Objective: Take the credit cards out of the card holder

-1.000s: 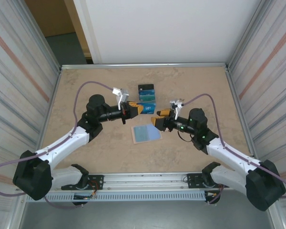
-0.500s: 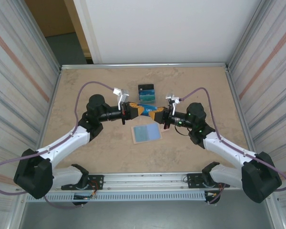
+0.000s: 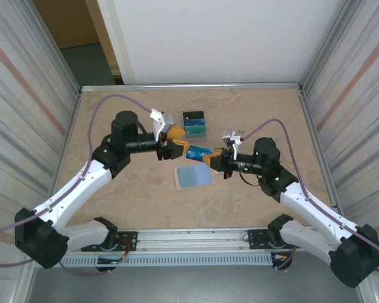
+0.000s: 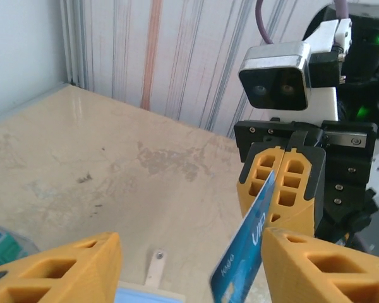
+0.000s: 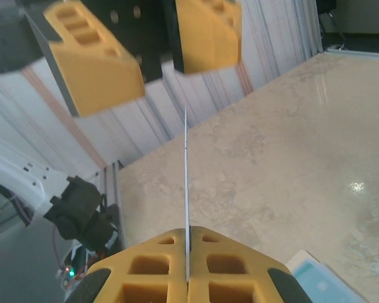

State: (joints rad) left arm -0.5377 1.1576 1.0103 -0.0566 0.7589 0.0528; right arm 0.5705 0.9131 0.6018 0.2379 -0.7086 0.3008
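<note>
1. Table: tan, mottled surface. I find no writing on it.
2. My left gripper: the jaws stand apart and hold nothing. It hangs above the table, just left of the blue credit card. My left wrist view shows its two orange fingers wide apart along the bottom edge. My right wrist view shows the same gripper from the front, with the gap plain.
3. My right gripper: the jaws are clamped together on the blue credit card. My left wrist view shows it head-on, with the camera block above it.
4. Card holder: it lies open and flat on the table below both grippers, pale blue side up. My right wrist view catches one pale blue corner.
5. Pile of cards: black, blue and teal cards in a clear box on the table beyond the grippers, apart from the holder. Any print is too small to read.
6. Blue credit card: it is off the table, pinched at one end. My left wrist view shows its face with white lettering too blurred to read. My right wrist view shows a thin edge.
7. Tan tab: flat on the table at the holder's edge.
</note>
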